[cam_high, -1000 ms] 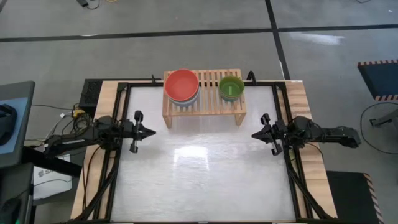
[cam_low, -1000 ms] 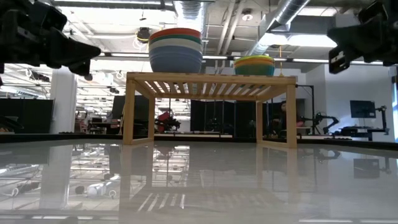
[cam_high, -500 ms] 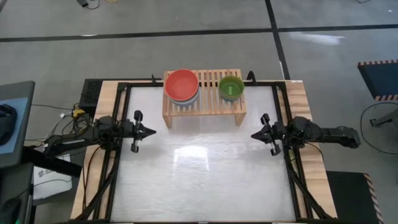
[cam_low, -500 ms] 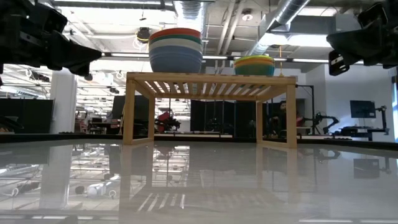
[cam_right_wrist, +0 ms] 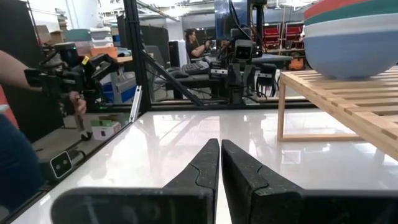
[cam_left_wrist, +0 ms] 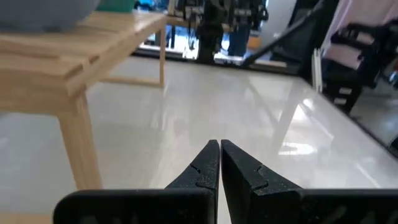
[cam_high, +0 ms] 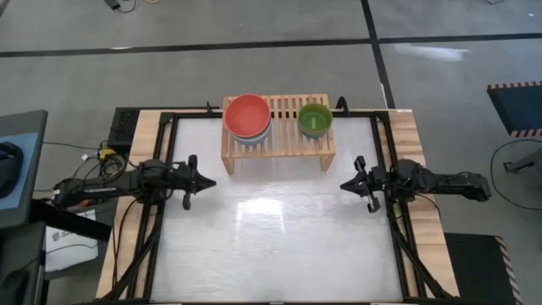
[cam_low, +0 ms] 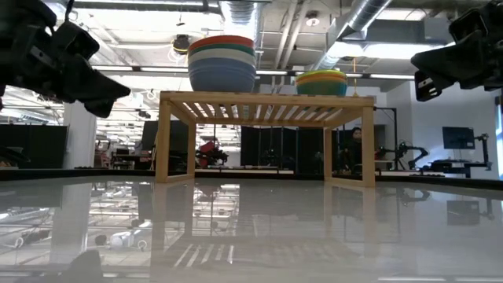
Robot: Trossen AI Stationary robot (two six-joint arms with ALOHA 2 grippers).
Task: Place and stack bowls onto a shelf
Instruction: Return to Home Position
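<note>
Shelf (cam_high: 286,127): at 12 o'clock on the surface (cam_high: 271,246), carrying two stacks.
Red-orange bowl (cam_high: 247,113): tops the larger stack at the shelf's 9 o'clock end.
Lime green bowl (cam_high: 314,119): tops the smaller stack toward 3 o'clock.
Handling: probably light, stiff, slick plastic; best pinched at the rim.
Left hand (cam_high: 207,180): at 9 o'clock, fingers pressed together, holding nothing.
Right hand (cam_high: 343,184): at 3 o'clock, fingers together, empty.

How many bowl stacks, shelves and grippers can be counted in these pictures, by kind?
Bowl stacks: 2, the red-orange-topped stack and the green-topped stack.
Shelf: 1, the shelf holding both.
Grippers: 2, the left gripper and the right gripper, both shut.
Total: 5.
</note>
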